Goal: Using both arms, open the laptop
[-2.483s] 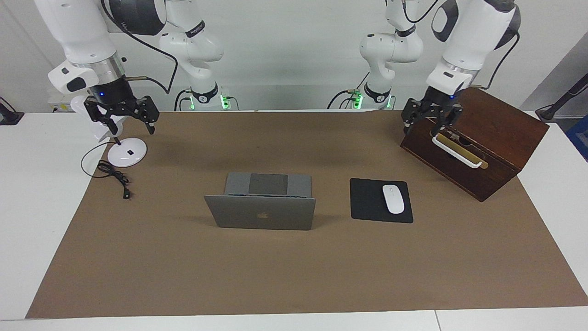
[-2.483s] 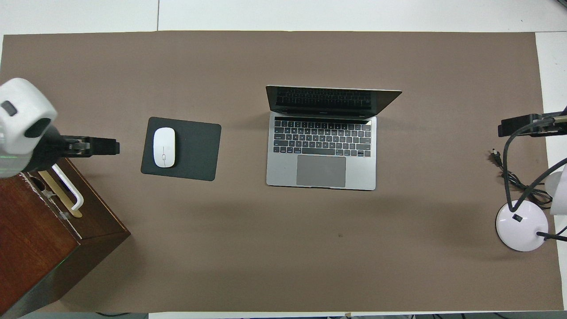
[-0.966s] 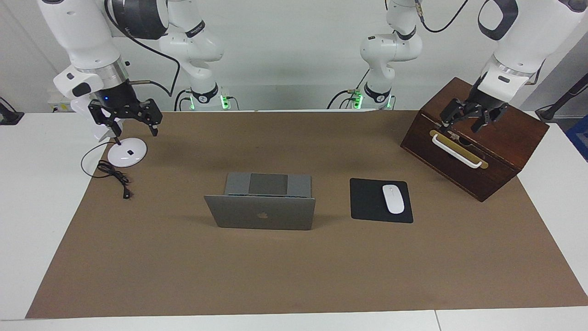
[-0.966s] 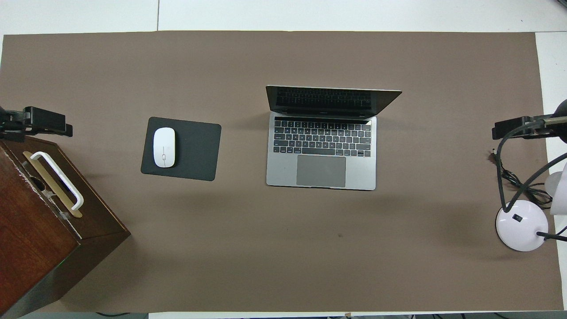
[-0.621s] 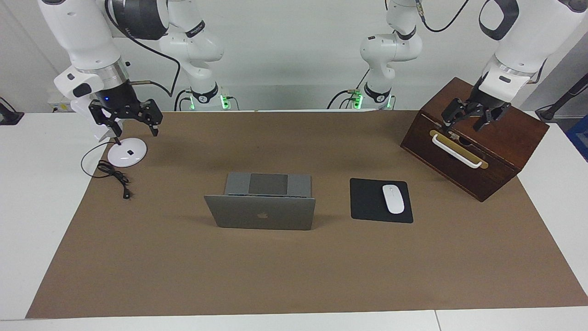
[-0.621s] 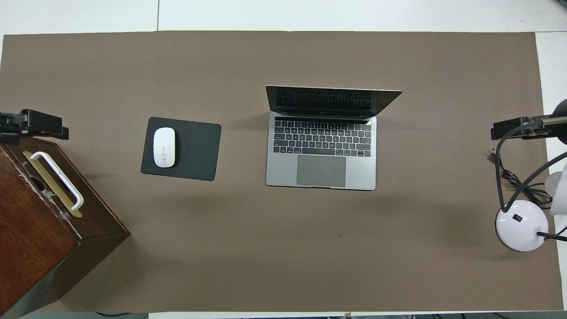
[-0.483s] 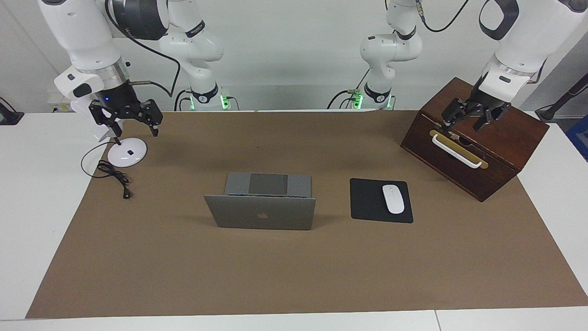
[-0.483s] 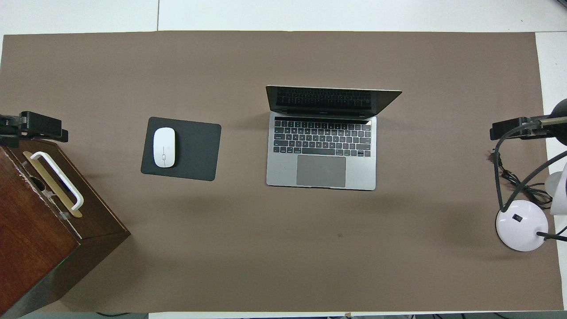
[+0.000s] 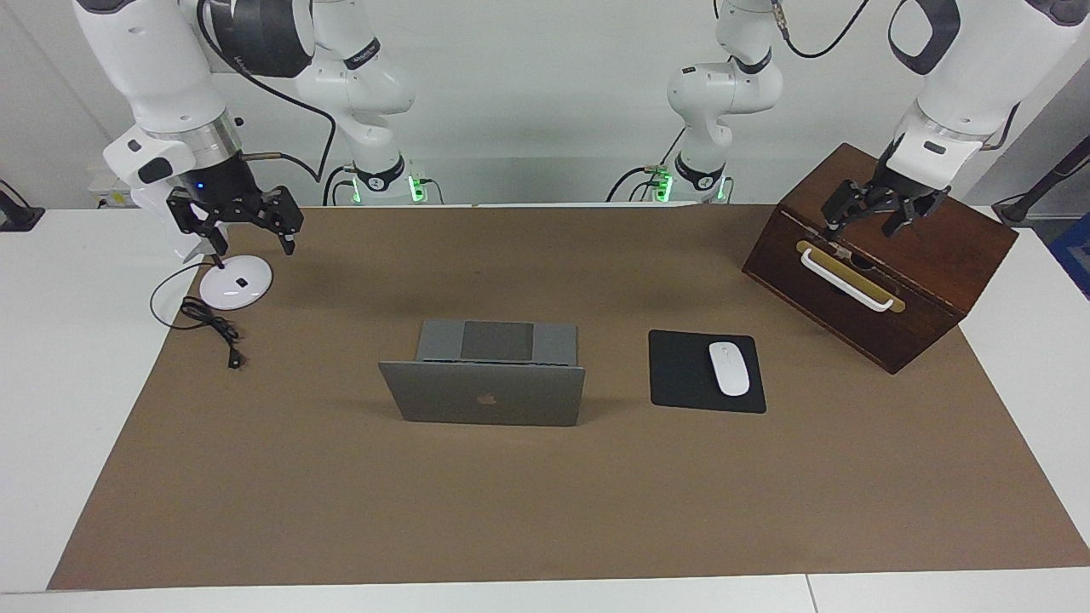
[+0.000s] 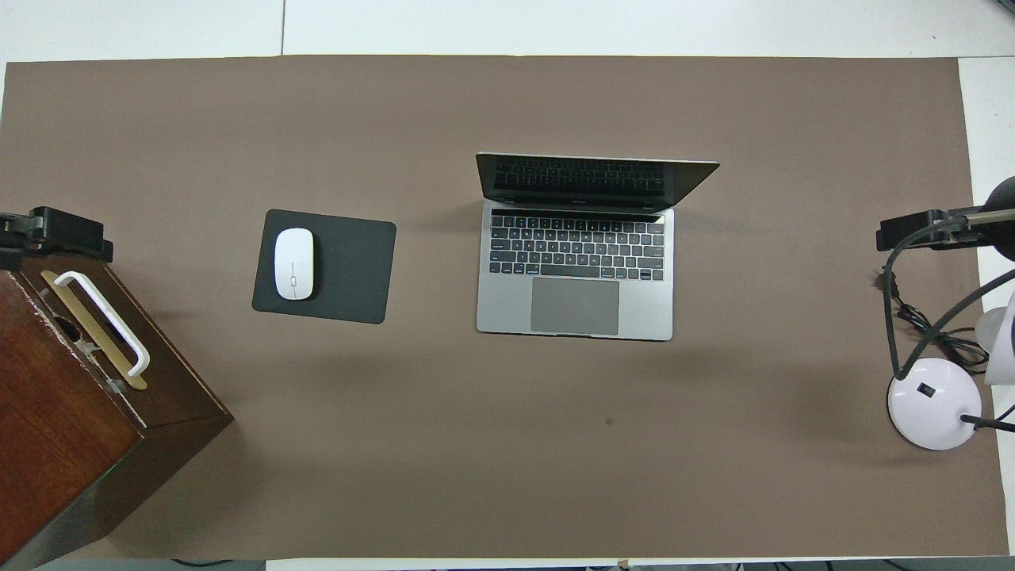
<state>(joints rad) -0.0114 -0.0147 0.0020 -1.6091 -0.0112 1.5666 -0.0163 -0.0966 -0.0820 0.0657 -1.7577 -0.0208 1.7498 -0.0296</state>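
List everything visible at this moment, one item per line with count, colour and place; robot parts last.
Thin silver-grey metal laptop: 1, lid open, mid-mat.
Black mouse pad: 1, beside the laptop toward the left arm's end.
White mouse: 1, on the pad.
Dark wooden box with white handle: 1, left arm's end.
White round-based desk lamp: 1, right arm's end.
Black cable: 1, by the lamp.
Brown mat: 1, covering white table.
Left gripper: over the box, open.
Right gripper: over the mat beside the lamp, open.

White mouse (image 9: 729, 368) on black pad (image 9: 681, 372); brown wooden box (image 9: 928, 247) with white handle (image 9: 846, 282); white lamp base (image 9: 235, 282), black cord (image 9: 213, 325) on worktop (image 9: 545, 502)
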